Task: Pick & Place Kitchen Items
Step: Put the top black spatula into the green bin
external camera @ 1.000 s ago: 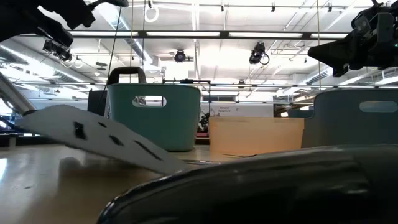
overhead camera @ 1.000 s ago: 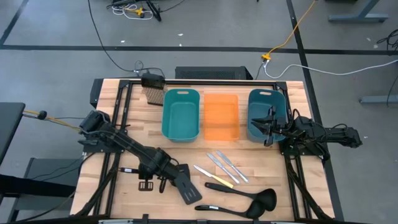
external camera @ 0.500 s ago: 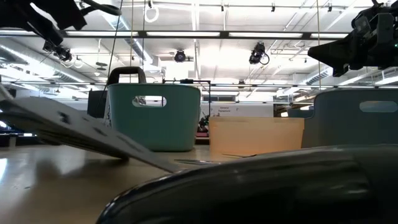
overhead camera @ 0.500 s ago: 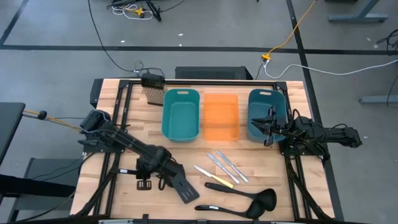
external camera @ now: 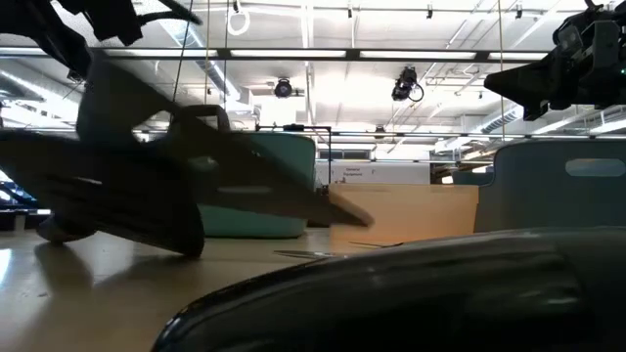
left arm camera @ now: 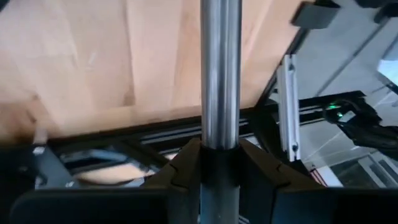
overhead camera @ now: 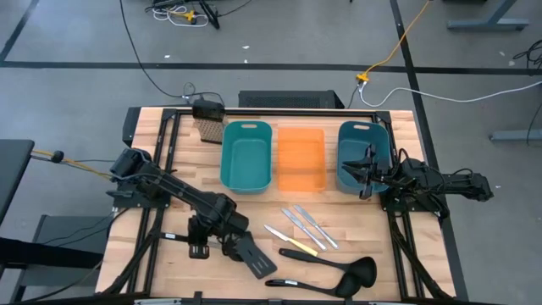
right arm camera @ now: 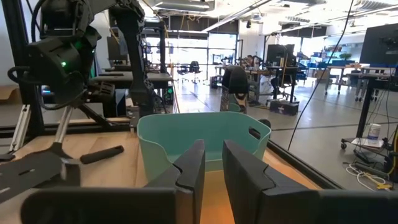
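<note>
- Near the bench's (overhead camera: 169, 144) front-left, my left tool (overhead camera: 222, 240) is clamped on the steel handle (left arm camera: 220, 68) of the slotted spatula (overhead camera: 251, 255).
- Spatula's long axis runs from my tool toward the front-right; blade low over the bench, just beside the ladle (overhead camera: 339, 270).
- Teal bin (overhead camera: 246, 156) lies behind; left arm is nearer.
- Right tool (overhead camera: 364, 174) waits over the far-right bin (overhead camera: 362, 134), fingers slightly apart, empty.

Three bins (overhead camera: 246, 157), three knives (overhead camera: 306, 227)
</note>
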